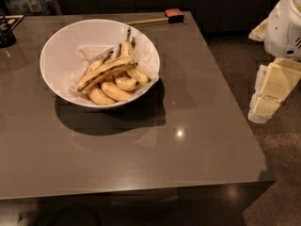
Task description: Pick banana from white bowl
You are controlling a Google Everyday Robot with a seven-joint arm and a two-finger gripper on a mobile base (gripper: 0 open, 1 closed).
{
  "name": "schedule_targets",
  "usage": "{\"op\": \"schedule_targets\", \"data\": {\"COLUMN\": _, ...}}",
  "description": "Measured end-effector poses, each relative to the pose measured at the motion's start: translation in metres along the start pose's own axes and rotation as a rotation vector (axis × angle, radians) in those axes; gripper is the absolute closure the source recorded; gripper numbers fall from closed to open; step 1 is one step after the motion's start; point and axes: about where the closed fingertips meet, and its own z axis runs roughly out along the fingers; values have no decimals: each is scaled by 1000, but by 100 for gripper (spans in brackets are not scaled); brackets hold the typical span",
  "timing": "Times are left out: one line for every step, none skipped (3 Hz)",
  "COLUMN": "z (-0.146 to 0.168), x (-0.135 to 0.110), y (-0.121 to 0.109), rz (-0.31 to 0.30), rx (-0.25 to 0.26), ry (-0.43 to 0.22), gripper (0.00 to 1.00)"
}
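Bananas [115, 81] heaped in white bowl [61, 51] on dark counter [188, 164], gripper [270, 91] beyond the counter's right edge, well apart from bowl, wide open

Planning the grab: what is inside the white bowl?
Several bananas on crinkled paper in the bowl; its bottom is covered. The gripper hangs beside the table, away from it.
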Motion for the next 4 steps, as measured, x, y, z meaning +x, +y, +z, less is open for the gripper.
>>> {"op": "schedule_targets", "data": {"z": 5, "x": -29, "y": -7, "rz": -36, "rx": -29, "ry": 40, "gripper": 0}}
{"op": "schedule_targets", "data": {"z": 17, "x": -67, "y": -10, "rz": -132, "rx": -72, "ry": 69, "gripper": 0}}
{"op": "schedule_targets", "data": {"z": 16, "x": -74, "y": -13, "rz": -139, "rx": -52, "ry": 54, "gripper": 0}}
{"op": "schedule_targets", "data": {"z": 18, "x": -85, "y": -18, "rz": -154, "rx": -35, "ry": 26, "gripper": 0}}
